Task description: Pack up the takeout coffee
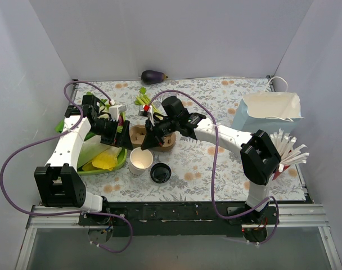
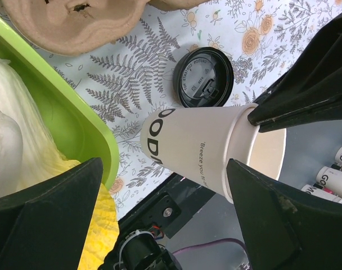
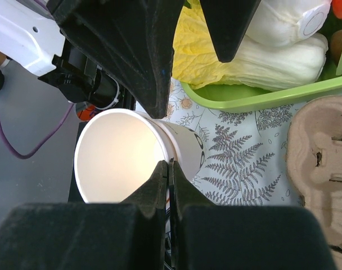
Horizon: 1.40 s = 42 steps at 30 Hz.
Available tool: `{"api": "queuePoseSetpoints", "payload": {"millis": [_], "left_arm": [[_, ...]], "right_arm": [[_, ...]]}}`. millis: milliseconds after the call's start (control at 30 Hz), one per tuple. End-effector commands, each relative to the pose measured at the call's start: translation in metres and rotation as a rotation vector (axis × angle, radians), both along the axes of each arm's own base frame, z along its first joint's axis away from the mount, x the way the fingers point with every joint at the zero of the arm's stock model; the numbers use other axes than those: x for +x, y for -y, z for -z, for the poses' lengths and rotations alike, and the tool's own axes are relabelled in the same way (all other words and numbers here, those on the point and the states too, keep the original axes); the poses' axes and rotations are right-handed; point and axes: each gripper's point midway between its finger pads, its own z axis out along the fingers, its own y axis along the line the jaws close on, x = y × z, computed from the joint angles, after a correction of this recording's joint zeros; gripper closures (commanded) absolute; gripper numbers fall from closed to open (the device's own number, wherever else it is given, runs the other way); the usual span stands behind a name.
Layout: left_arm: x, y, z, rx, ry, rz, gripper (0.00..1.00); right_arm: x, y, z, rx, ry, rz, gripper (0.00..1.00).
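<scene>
Toward the front of the floral worktop [image 1: 216, 93], just right of a green tray [image 2: 64, 107]: the coffee cup [image 1: 140, 160], white paper with dark lettering on its side. Stands upright with its top open, outside the cardboard cup carrier [image 1: 138, 136] just behind it. Has a black lid [image 1: 160, 172] lying loose on the worktop just beside it on the right.

Above the cup, crowding from both arms. Right gripper [image 3: 169, 164]: fingers pressed together, tips down at the cup's rim, reaching in across the carrier and hiding much of it from above. Cannot tell whether the paper wall is nipped between the tips or only touched. Left gripper [image 2: 164, 164]: fingers spread wide, holding nothing, hanging near the tray's edge with the cup showing between them in its own view.

In the tray, pale cabbage [image 2: 8, 146] and a yellow leafy piece [image 1: 105, 162], near the cup's left side. Further back, some green vegetable pieces [image 1: 143, 100] and a dark eggplant [image 1: 153, 76] by the back wall. Well off to the right, a light blue paper bag [image 1: 269, 115] standing open, with a bunch of white sticks [image 1: 289, 151] in front of it.
</scene>
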Motion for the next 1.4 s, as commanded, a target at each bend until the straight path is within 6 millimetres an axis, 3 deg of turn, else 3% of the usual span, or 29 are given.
{"api": "queuePoseSetpoints", "payload": {"millis": [0,233,500,767,1000,1167,1233,1300,1367], "left_arm": [[-0.007,0.004,-0.004,-0.024,-0.002,0.028,0.06],[-0.015,0.003,0.006,-0.023,-0.029,0.045,0.06],[-0.021,-0.012,0.031,0.074,-0.024,0.046,0.07],[-0.020,-0.013,0.033,0.082,-0.022,0.038,0.08],[-0.006,-0.032,0.032,0.199,-0.004,-0.011,0.08],[-0.007,-0.026,0.029,0.165,-0.034,-0.020,0.08],[-0.009,-0.023,0.030,0.149,-0.047,-0.020,0.08],[-0.009,-0.021,0.030,0.135,-0.053,-0.021,0.08],[-0.008,-0.020,0.030,0.128,-0.056,-0.019,0.08]], "right_arm": [[0.000,-0.010,-0.027,0.084,0.038,-0.019,0.99],[0.000,-0.012,-0.030,0.092,0.045,-0.020,0.99],[-0.003,-0.011,-0.025,0.085,0.034,-0.029,0.99],[-0.008,-0.014,-0.023,0.083,0.014,-0.055,0.99],[-0.009,-0.007,0.008,0.014,0.001,-0.063,0.99],[-0.005,-0.011,0.010,0.006,0.001,-0.055,0.99],[-0.002,-0.013,0.014,-0.005,-0.002,-0.044,0.91],[0.002,-0.014,0.019,-0.022,-0.005,-0.026,0.73],[0.007,-0.015,0.016,-0.020,0.010,-0.015,0.64]]}}
